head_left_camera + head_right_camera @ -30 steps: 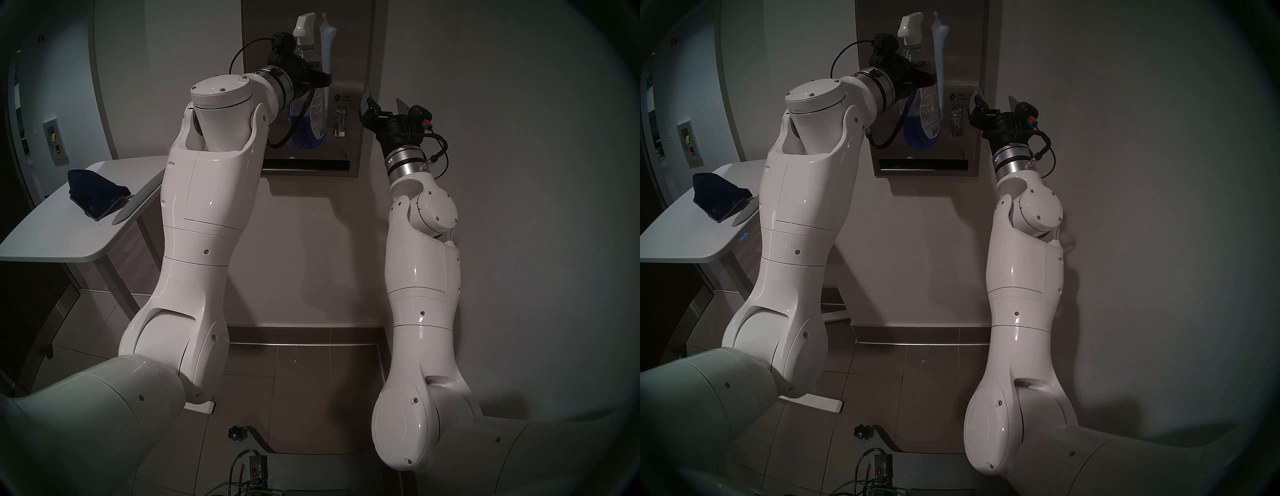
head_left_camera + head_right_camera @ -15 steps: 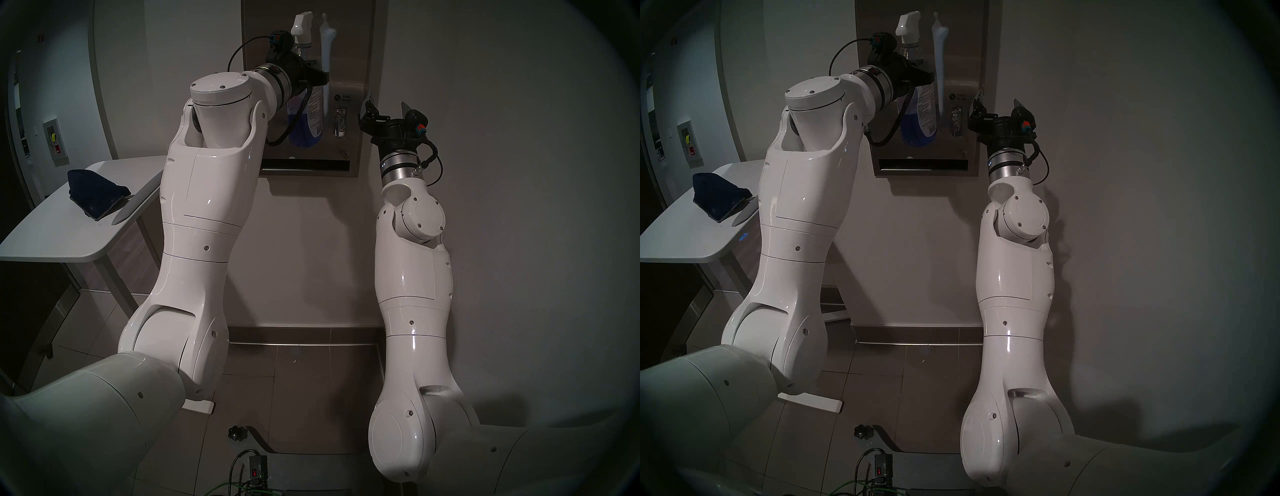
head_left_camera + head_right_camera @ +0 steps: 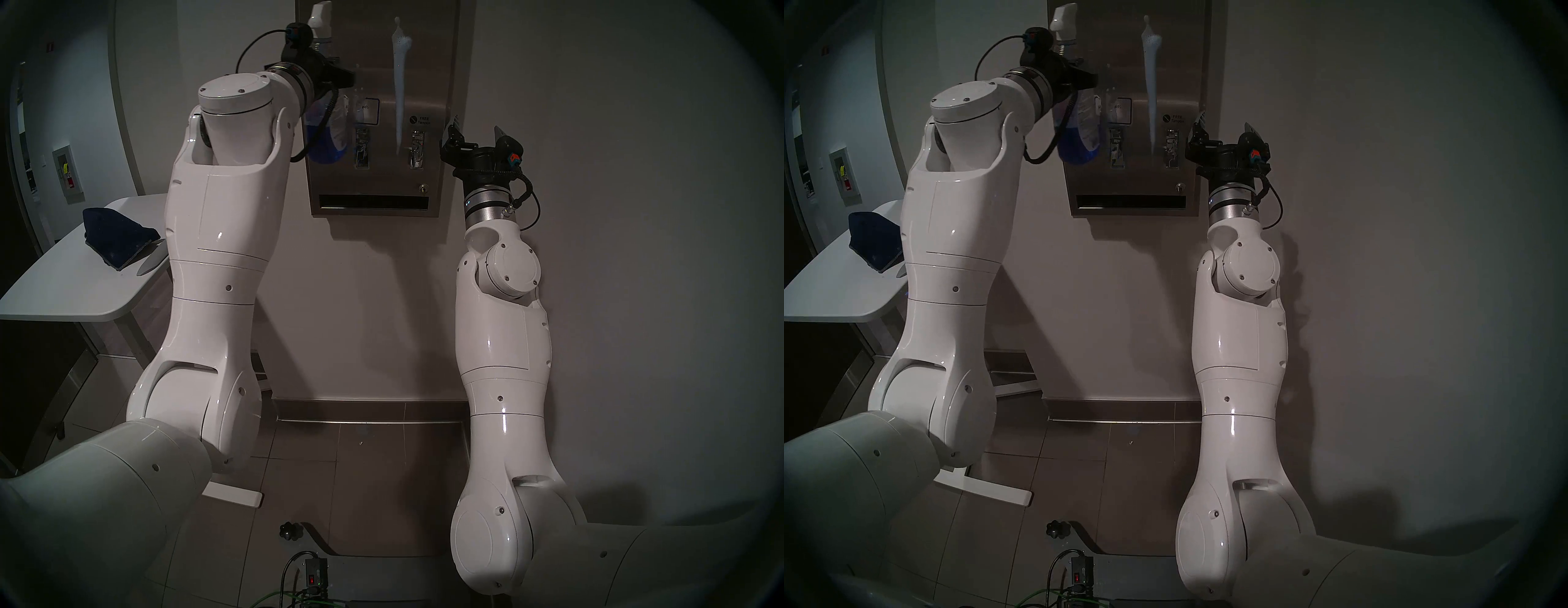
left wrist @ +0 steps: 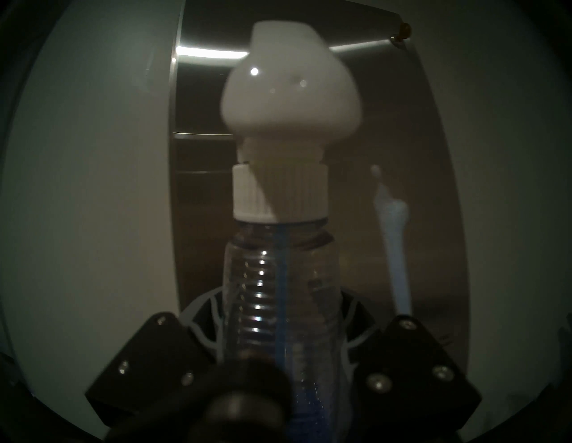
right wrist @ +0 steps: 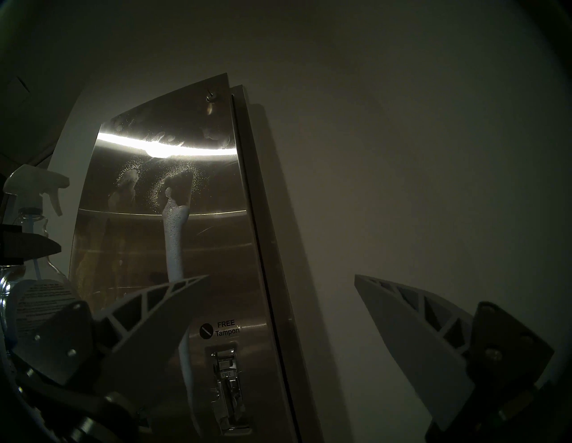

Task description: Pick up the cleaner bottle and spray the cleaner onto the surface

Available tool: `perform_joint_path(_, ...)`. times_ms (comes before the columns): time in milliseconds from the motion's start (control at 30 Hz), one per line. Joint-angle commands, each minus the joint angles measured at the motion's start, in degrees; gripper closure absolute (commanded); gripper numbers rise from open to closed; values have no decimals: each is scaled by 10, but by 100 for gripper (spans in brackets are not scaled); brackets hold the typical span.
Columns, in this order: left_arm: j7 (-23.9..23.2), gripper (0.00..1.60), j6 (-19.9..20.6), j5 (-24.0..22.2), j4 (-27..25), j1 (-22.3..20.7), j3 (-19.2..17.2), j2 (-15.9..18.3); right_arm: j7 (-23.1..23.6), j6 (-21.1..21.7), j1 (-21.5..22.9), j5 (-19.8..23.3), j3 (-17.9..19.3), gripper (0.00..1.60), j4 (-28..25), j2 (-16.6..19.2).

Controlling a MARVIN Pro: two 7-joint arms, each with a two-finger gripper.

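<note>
Steel panel (image 3: 424, 63) ahead: left fingers (image 4: 349, 312) clamp the upright bottle (image 4: 278, 278); raised right fingers (image 5: 154, 312) spread, empty.

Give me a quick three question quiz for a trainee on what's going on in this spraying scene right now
1. True or false: the right gripper is closed on the dark blue cloth.
2. Which gripper holds the spray bottle? A) left B) right C) neither
3. Fill in: the white foam streak runs down the stainless-steel ______.

Key
1. False. The right gripper is open and empty beside the dispenser panel; the cloth lies on the white table.
2. A. The left gripper is shut on the bottle's ribbed neck.
3. Dispenser panel, just left of the right-hand lever.
</note>
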Motion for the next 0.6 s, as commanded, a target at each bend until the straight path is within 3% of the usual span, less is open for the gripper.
perform_joint_path(0,18,160,-3,23,-29,-51,-19,30,-7,-11,15,-3,-12,0,-19,0)
perform_joint_path(567,95,160,53,117,-68,-1,-75,123,-23,-15,12,-7,-18,0,-20,1)
